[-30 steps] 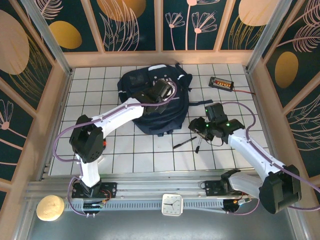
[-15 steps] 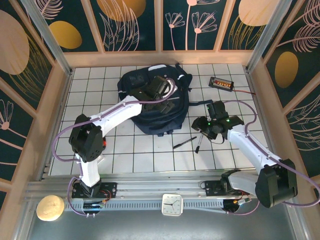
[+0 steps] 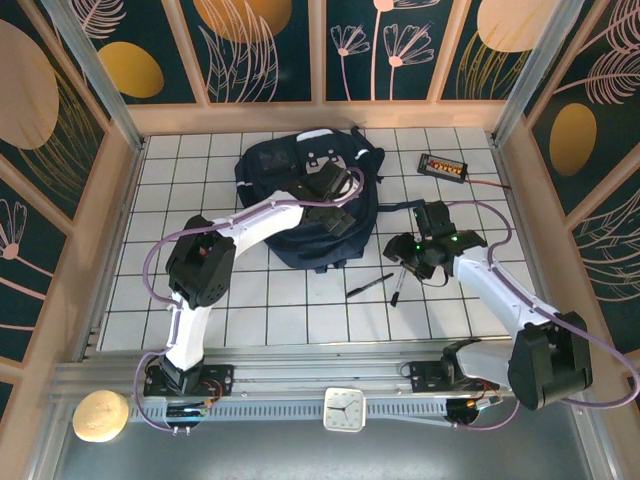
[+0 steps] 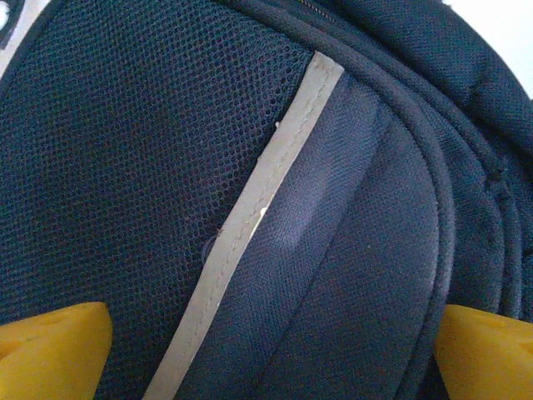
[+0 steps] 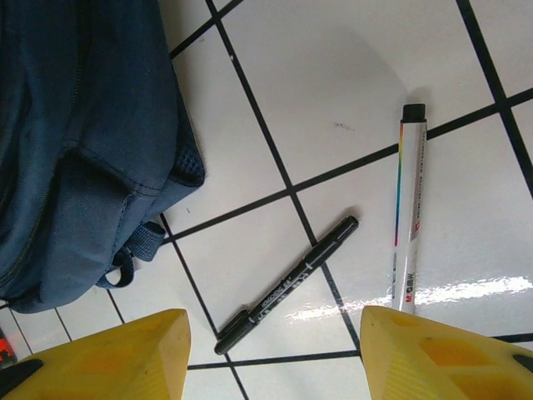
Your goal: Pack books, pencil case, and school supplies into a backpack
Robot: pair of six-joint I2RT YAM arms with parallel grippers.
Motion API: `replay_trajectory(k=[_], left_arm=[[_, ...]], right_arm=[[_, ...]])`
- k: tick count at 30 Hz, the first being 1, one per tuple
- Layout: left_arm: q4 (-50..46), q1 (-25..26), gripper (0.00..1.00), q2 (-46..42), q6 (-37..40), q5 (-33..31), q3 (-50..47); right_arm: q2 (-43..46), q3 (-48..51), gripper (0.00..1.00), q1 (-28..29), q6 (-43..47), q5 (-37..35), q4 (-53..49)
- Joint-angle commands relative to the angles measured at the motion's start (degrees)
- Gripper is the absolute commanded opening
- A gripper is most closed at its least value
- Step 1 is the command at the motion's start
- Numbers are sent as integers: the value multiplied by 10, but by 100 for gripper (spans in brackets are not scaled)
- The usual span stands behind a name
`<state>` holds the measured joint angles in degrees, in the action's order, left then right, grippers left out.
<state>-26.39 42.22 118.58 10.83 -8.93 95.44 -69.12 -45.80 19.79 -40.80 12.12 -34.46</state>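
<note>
On the near right tiles lie the school supplies that are not yet packed: a black pen (image 5: 287,285) and, just beside it to the right, a pale-barrelled pen (image 5: 405,208) with a dark cap, the two apart. The right gripper (image 5: 275,350) hangs above them with its yellow fingers spread and nothing between them. It has shifted only slightly over the last second. The right arm slants from its near-right base up and to the far left, with the wrist tipped down at the pens.

Farther back, at the middle of the table, the backpack (image 3: 325,245) lies flat. The real change is here: the left gripper (image 4: 268,350), pinched together a second ago, now stands wide apart over the navy mesh and a pale reflective stripe (image 4: 250,217), gripping nothing. I judge that it has just let go of the fabric or of an item, but the left arm is still at work on the backpack and the pens stay where they lie.

The left arm has also folded. Its elbow has swung right and farther in, while the forearm reaches to the far right across the bag.
</note>
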Motion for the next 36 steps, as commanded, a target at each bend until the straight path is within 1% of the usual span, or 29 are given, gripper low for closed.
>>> replay_trajectory(k=[1, 2, 3, 6, 8, 9, 12, 13, 18, 21, 24, 27, 31, 36], left_arm=[[-5, 0, 68, 10, 1, -33, 24], [-4, -1, 61, 11, -1, -38, 27], [-4, -2, 57, 9, -3, -39, 30], [-2, -7, 32, 1, -10, -33, 39], [-3, -12, 18, -8, -16, -21, 44], [-6, -14, 12, -12, -19, -11, 49], [-17, -20, 2, -15, -27, 15, 62], [-22, -22, 0, -15, -30, 28, 69], [-37, -37, 0, -13, -48, 53, 82], [-44, -42, 0, -28, -56, 70, 89], [-52, -42, 0, -57, -73, 92, 103], [-56, -42, 0, -77, -85, 111, 102], [-57, -42, 0, -84, -89, 129, 81], [-49, -42, 0, -94, -92, 132, 66]], right_arm=[[-13, -20, 57, -6, 2, 14, 19], [-16, -20, 57, -6, 1, 17, 23], [-18, -20, 57, -6, -1, 19, 26], [-22, -19, 56, -5, -5, 24, 33], [-23, -18, 56, -5, -4, 26, 36], [-24, -17, 56, -5, -5, 27, 37], [-25, -14, 56, -5, -4, 27, 41], [-25, -13, 56, -4, -5, 27, 42], [-35, -19, 56, -5, 8, 12, 32], [-55, -43, 56, -6, 38, -32, -13], [-79, -70, 56, -7, 70, -92, -52], [-116, -89, 56, -9, 98, -107, -61], [-179, -95, 56, -12, 116, -125, -68], [-232, -98, 49, -18, 119, -138, -54]])
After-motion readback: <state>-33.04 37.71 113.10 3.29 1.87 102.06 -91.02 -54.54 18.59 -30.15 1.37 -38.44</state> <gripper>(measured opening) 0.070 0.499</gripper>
